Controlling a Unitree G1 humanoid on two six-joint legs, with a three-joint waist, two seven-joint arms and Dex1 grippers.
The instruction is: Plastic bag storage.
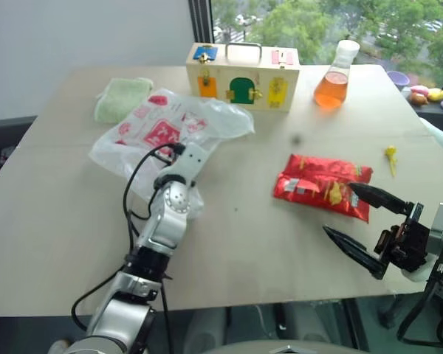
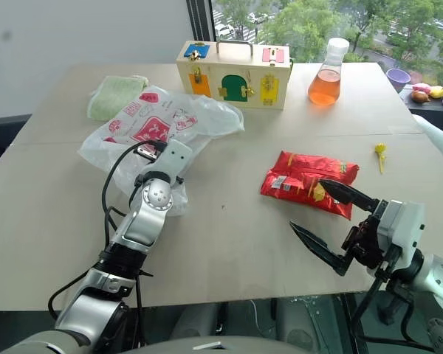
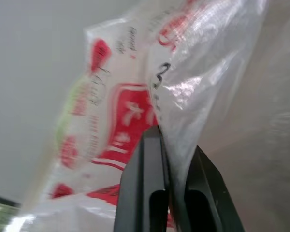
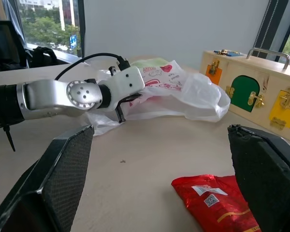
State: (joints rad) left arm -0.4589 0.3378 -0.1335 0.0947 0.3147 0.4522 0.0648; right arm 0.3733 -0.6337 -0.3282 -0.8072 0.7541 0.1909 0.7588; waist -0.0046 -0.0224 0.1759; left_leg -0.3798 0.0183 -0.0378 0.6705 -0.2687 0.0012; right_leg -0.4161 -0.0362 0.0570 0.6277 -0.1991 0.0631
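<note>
Pale tabletop (image 1: 229,243) by a window, trees outside, grey wall on the other side. Using the wooden box (image 1: 243,76) at the far edge as my reference for everything.

Nearest to the robot's side, well out from the box and toward its right end, the right gripper (image 1: 369,228) hangs over the table with its two black fingers spread wide, nothing between them. Just past it, closer to the box, lies a shiny red snack packet (image 1: 323,185), flat on the table and not touched by those fingers.

On the box's other side, toward its left end and out in front of it, the left gripper (image 3: 169,145) is reaching level into the plastic bag (image 1: 166,129). In the left wrist view its fingers (image 3: 147,179) are pressed together with a fold of the thin plastic pinched between them, so it's clamped on the bag's near edge. The bag itself sprawls crumpled in front of the box's left half, red print facing up, its far lobe near the box front; can't tell if it touches.

Left of the box, a folded pale green cloth (image 1: 122,97) sits just behind the bag. Right of the box stands a flask with orange liquid (image 1: 334,77), and a small yellow thing (image 1: 390,153) lies out in front of that.
</note>
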